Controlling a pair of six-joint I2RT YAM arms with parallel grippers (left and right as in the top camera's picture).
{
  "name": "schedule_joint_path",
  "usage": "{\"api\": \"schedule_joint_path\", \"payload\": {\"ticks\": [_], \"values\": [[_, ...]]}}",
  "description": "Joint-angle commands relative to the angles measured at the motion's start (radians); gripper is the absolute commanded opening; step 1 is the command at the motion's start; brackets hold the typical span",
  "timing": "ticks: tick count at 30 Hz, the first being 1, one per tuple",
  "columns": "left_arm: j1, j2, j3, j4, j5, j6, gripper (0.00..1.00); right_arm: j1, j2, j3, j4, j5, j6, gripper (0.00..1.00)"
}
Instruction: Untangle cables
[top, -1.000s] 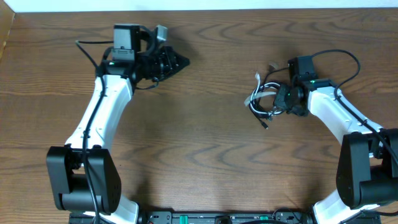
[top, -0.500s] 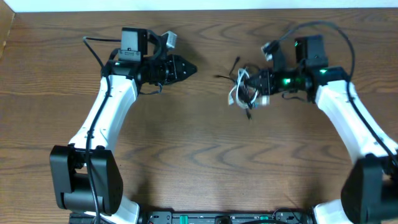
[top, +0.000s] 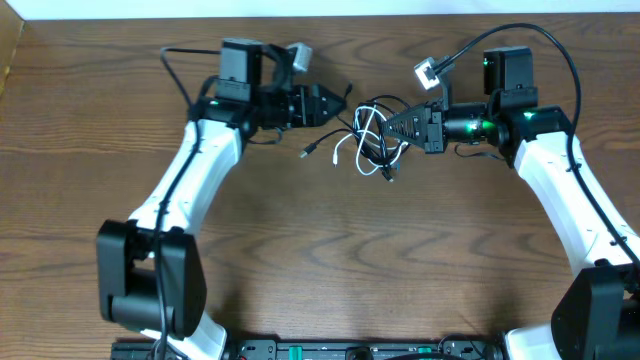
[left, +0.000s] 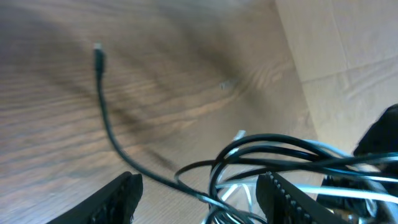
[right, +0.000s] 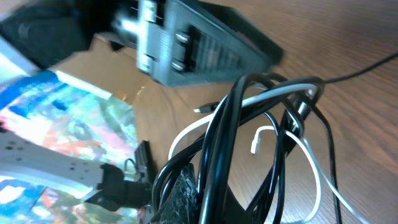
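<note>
The cables (top: 368, 138) are a tangled bundle of thin black and white cords hanging above the table's far middle. My right gripper (top: 392, 127) is shut on the bundle's right side. In the right wrist view the black and white loops (right: 249, 134) wrap around its dark finger (right: 186, 190). My left gripper (top: 340, 104) sits just left of the bundle, open. In the left wrist view its two fingers (left: 118, 199) stand wide apart with the loops (left: 267, 155) between and beyond them. One loose black end with a small plug (left: 98, 55) sticks out above the wood (top: 309, 152).
A brown wooden table (top: 320, 250) carries both arms. A small grey camera (top: 425, 72) sits on the right arm's wrist and another (top: 299, 56) on the left arm's. The table's far edge runs close behind both grippers.
My right gripper has lifted the bundle and carried it left toward the middle. The left arm has swung right to meet it, and its jaws have gone from shut to open.
</note>
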Motion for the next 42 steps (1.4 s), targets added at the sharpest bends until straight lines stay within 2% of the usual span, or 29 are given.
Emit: {"api": "schedule_joint_path", "payload": {"ticks": [1, 7, 12, 14, 19, 20, 21, 22, 25, 28, 33, 34, 35, 38, 39, 42], "values": [[-0.032, 0.045, 0.01, 0.044, 0.022, -0.002, 0.64, -0.017, 0.001, 0.006, 0.003, -0.121, -0.019, 0.01], [-0.113, 0.097, 0.01, 0.064, 0.039, -0.001, 0.52, -0.022, 0.001, 0.006, 0.003, -0.127, -0.018, 0.01], [-0.174, 0.127, 0.01, 0.064, 0.043, -0.002, 0.48, -0.022, 0.001, 0.006, 0.003, -0.127, -0.017, 0.01], [-0.203, 0.14, 0.01, 0.071, 0.043, -0.01, 0.44, -0.022, 0.001, 0.006, 0.004, -0.127, -0.014, 0.01], [-0.256, 0.178, 0.01, 0.169, 0.044, -0.123, 0.43, -0.022, 0.001, 0.006, 0.018, -0.126, -0.006, 0.01], [-0.262, 0.182, 0.01, 0.187, 0.043, -0.126, 0.42, -0.022, 0.001, 0.006, 0.02, -0.126, -0.003, 0.01], [-0.264, 0.186, 0.01, 0.203, 0.042, -0.126, 0.37, -0.022, 0.001, 0.006, 0.02, -0.126, -0.003, 0.01], [-0.264, 0.189, 0.01, 0.22, 0.006, -0.143, 0.26, -0.023, 0.001, 0.006, 0.025, -0.126, 0.007, 0.01], [-0.262, 0.191, 0.01, 0.215, -0.178, -0.182, 0.15, -0.036, 0.001, 0.006, 0.044, -0.126, 0.047, 0.01], [-0.262, 0.199, 0.01, 0.213, -0.293, -0.238, 0.15, -0.061, 0.0, 0.006, 0.101, -0.126, 0.127, 0.01], [-0.264, 0.236, 0.01, 0.213, -0.325, -0.279, 0.15, -0.1, -0.026, 0.006, 0.238, -0.13, 0.262, 0.01], [-0.264, 0.246, 0.01, 0.212, -0.325, -0.278, 0.13, -0.108, -0.043, 0.006, 0.277, -0.13, 0.298, 0.01], [-0.264, 0.26, 0.01, 0.208, -0.337, -0.272, 0.08, -0.115, -0.059, 0.006, 0.309, -0.13, 0.33, 0.01], [-0.263, 0.278, 0.01, 0.171, -0.4, -0.161, 0.07, -0.144, -0.104, 0.006, 0.378, -0.13, 0.453, 0.01], [-0.259, 0.279, 0.01, 0.112, -0.501, -0.116, 0.07, -0.169, -0.131, 0.006, 0.39, -0.13, 0.488, 0.01], [-0.24, 0.278, 0.01, 0.043, -0.597, -0.06, 0.07, -0.233, -0.168, 0.006, 0.381, -0.127, 0.524, 0.01]]}}
